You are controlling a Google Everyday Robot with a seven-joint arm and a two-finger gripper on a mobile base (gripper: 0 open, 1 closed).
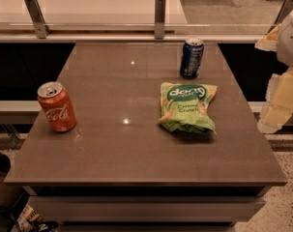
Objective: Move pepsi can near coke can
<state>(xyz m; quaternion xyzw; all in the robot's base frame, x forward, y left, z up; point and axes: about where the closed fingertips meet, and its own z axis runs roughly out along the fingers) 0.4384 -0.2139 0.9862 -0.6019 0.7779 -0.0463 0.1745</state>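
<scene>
The pepsi can is dark blue with a silver top and stands upright at the far right of the brown table. The coke can is red-orange with white script and stands upright near the table's left edge. The two cans are far apart. My gripper is a pale shape at the right edge of the view, off the table's right side and partly cut off. It is well to the right of the pepsi can and touches nothing.
A green snack bag lies flat just in front of the pepsi can. A glass railing with metal posts runs behind the table. A dark bin stands on the floor at the lower left.
</scene>
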